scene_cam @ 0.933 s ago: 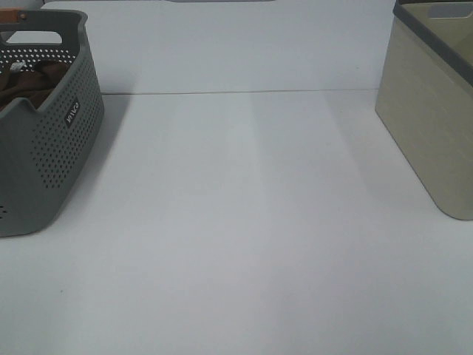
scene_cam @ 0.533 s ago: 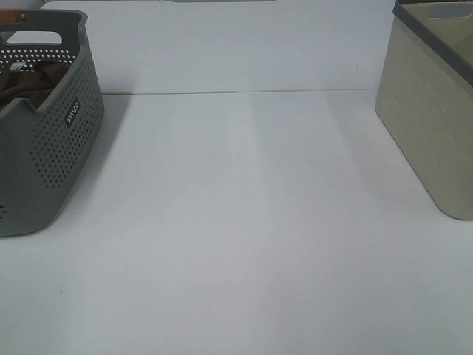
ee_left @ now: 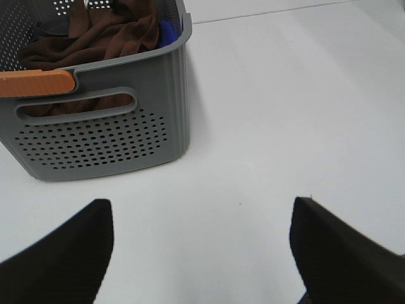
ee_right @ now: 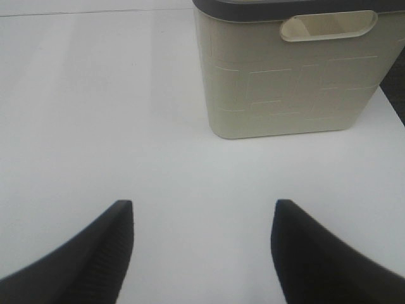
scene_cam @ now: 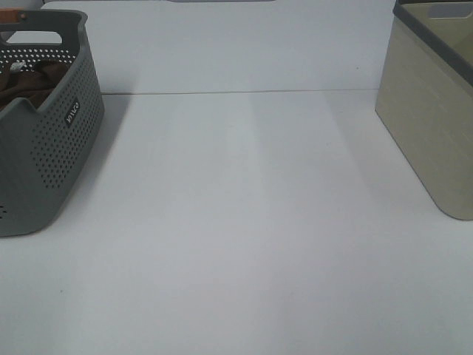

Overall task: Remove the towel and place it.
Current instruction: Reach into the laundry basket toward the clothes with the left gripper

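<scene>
The towel (ee_left: 95, 31), a dark reddish-brown plush cloth, lies crumpled inside the grey perforated basket (ee_left: 107, 133); in the exterior high view a bit of the towel (scene_cam: 29, 83) shows over the rim of the basket (scene_cam: 52, 140) at the far left. My left gripper (ee_left: 201, 244) is open above the bare table, short of the basket, with nothing between its fingers. My right gripper (ee_right: 201, 244) is open too, facing the beige bin (ee_right: 291, 82), and holds nothing. Neither gripper shows in the exterior high view.
A blue item (ee_left: 166, 31) sits beside the towel in the basket, which has an orange handle grip (ee_left: 35, 82). The beige bin (scene_cam: 432, 111) with a dark rim stands at the far right of the white table (scene_cam: 244, 222).
</scene>
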